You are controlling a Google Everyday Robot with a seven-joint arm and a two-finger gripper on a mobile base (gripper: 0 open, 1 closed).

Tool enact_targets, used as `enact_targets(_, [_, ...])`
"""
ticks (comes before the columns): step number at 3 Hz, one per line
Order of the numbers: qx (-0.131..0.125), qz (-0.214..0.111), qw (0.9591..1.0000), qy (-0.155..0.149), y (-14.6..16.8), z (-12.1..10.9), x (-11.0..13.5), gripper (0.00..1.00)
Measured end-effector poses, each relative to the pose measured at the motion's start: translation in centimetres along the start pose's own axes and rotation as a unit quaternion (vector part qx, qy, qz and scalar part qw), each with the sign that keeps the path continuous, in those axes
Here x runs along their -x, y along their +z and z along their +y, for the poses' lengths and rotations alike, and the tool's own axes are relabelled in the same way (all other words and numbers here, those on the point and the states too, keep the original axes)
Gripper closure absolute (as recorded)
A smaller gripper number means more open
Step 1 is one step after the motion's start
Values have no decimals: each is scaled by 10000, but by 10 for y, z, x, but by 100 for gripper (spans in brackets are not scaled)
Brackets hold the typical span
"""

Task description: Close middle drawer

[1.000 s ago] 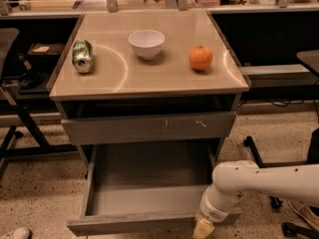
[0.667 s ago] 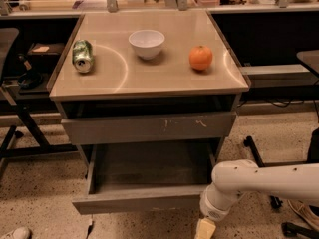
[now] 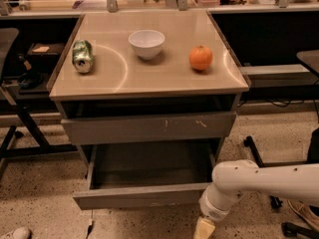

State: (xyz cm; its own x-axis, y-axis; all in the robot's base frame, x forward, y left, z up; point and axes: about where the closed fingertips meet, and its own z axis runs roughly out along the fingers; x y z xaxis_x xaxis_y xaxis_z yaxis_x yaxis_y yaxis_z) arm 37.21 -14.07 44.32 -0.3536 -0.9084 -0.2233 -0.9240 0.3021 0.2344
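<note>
The wide, shallow grey middle drawer (image 3: 144,195) stands pulled out past the front edge of the beige bench (image 3: 149,78), so the closing seems mostly left to do, and the cream-tipped end effector (image 3: 204,228), of which one cannot tell whether it is clenched or released, is low just beside the drawer front.
</note>
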Motion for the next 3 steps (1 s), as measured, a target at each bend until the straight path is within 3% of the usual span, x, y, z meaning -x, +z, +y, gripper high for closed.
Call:
enact_targets(2, [-73, -1, 10000, -20, 0, -10, 1, 65])
enact_targets(3, [-209, 17, 9998, -73, 0, -31, 6, 88])
